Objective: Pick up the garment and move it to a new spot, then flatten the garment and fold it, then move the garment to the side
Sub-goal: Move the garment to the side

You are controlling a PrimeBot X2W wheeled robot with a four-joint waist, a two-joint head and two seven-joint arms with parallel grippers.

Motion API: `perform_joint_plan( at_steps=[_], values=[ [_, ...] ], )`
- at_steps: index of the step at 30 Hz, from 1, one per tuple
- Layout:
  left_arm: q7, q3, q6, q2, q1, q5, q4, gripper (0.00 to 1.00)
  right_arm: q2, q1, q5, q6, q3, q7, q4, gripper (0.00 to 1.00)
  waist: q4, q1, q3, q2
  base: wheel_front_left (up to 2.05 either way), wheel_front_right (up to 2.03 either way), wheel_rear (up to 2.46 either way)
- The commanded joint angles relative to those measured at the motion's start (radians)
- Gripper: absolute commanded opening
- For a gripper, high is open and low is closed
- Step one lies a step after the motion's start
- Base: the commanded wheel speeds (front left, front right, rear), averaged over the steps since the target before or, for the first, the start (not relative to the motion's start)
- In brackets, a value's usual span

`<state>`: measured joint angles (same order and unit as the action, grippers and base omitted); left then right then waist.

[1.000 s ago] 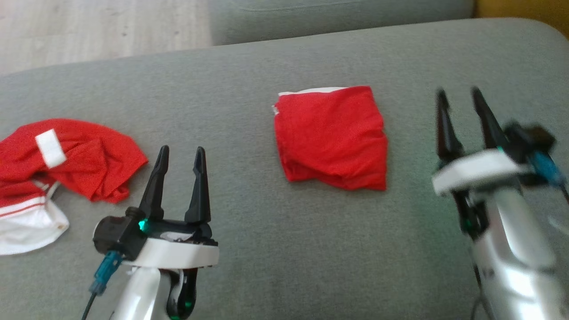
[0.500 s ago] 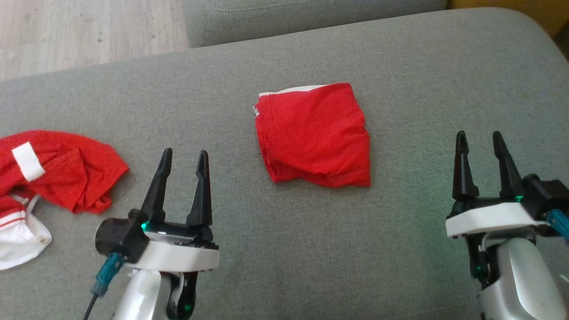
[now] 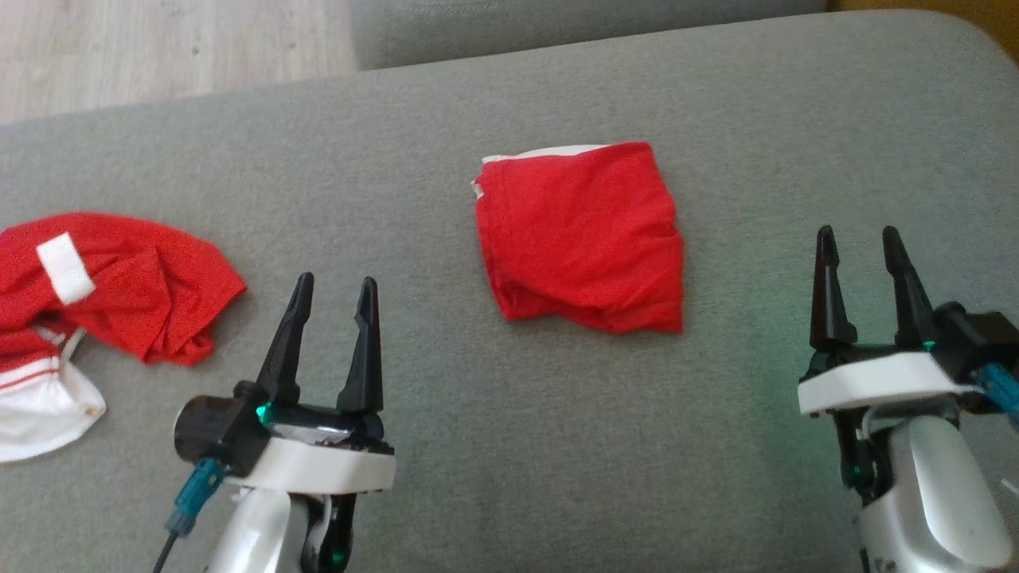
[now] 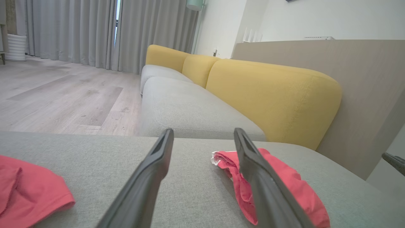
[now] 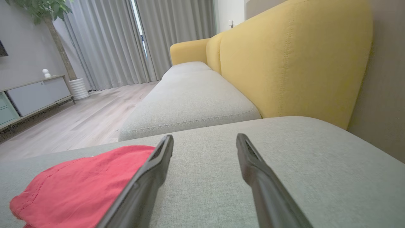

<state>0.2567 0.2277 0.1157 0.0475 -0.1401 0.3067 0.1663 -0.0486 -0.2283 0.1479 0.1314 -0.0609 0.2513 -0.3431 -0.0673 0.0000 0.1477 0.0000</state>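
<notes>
Here the red garment (image 3: 581, 235) lies folded into a rough square on the grey sofa seat (image 3: 509, 446), about the middle of it from left to right and toward the far side. A thin white edge shows along its far left corner, and its near edge bunches into soft rolls. It lies apart from both hands.

The left hand (image 3: 334, 282) hovers over the near left part of the seat, pointing away from the robot. Its two dark fingers stand apart with only bare grey fabric between them. The garment lies farther off and to its right. In the left wrist view the garment lies flat on the seat, partly behind the right-side finger.

The right hand (image 3: 858, 232) hangs at the near right, its fingers likewise spread and empty. It is to the right of the garment and a little nearer than it. In the right wrist view the red cloth lies beside and behind its left-side finger.

At the left end of the seat a second cloth (image 3: 119, 278) lies crumpled, red with a white patch and a white striped part, running off the head view's left edge. It is near the left hand without touching it.

Beyond the seat are another grey cushion (image 4: 177, 104), yellow backrests (image 4: 269, 95), a pale wood floor (image 3: 159, 48) and grey curtains (image 4: 95, 31).
</notes>
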Motion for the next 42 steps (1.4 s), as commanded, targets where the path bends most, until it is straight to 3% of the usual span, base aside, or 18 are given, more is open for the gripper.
perform_joint_plan(
  at_steps=[1, 8, 16, 26, 27, 28, 35, 37, 42],
  values=[
    [0.005, -0.025, 0.005, 0.003, -0.043, -0.010, -0.033, 1.00, -0.002, -0.051, -0.007, -0.001, 0.022, 0.010, 0.025, 1.00, 0.012, 0.0000, 0.011, 0.0000, 0.00, 0.00, 0.00],
    [0.005, 0.003, 0.007, 0.003, -0.072, 0.002, -0.031, 1.00, -0.002, -0.161, 0.004, -0.001, 0.032, -0.042, -0.096, 1.00, 0.077, 0.0000, 0.072, 0.0000, 0.00, 0.00, 0.00],
    [0.005, 0.041, 0.008, 0.003, -0.100, 0.015, -0.014, 1.00, -0.002, -0.294, 0.101, -0.001, 0.115, -0.128, -0.345, 1.00, 0.146, 0.0000, 0.118, 0.0000, 0.00, 0.00, 0.00],
    [0.005, 0.063, 0.003, 0.003, -0.125, 0.027, -0.007, 1.00, -0.002, -0.415, 0.170, -0.001, 0.231, -0.119, -0.613, 1.00, 0.187, 0.0000, 0.148, 0.0000, 0.00, 0.00, 0.00],
    [0.005, 0.063, 0.002, 0.003, -0.125, 0.026, -0.006, 1.00, -0.002, -0.423, 0.170, -0.001, 0.243, -0.113, -0.631, 0.34, 0.186, 0.0000, 0.147, 0.0000, 0.00, 0.00, 0.00],
    [0.005, 0.062, 0.001, 0.003, -0.124, 0.025, -0.005, 1.00, -0.002, -0.431, 0.166, -0.001, 0.254, -0.104, -0.647, 0.00, 0.184, 0.0000, 0.146, 0.0000, 0.00, 0.00, 0.00],
    [0.005, 0.036, 0.000, 0.003, -0.116, 0.015, 0.000, 1.00, -0.004, -0.501, 0.021, -0.001, 0.226, -0.031, -0.724, 0.00, 0.131, 0.0000, 0.127, 0.0000, 0.00, 0.00, 0.00],
    [0.005, 0.032, 0.001, 0.003, -0.117, 0.014, -0.004, 1.00, -0.046, -0.520, -0.063, -0.001, 0.201, -0.018, -0.727, 0.00, 0.111, 0.0000, 0.122, 0.0000, 0.00, 0.00, 0.00],
    [0.005, 0.027, 0.002, 0.003, -0.119, 0.015, -0.011, 1.00, -0.179, -0.537, -0.148, -0.001, 0.204, -0.034, -0.717, 0.00, 0.096, 0.0000, 0.124, 0.0000, 0.00, 0.00, 0.00]
  ],
)
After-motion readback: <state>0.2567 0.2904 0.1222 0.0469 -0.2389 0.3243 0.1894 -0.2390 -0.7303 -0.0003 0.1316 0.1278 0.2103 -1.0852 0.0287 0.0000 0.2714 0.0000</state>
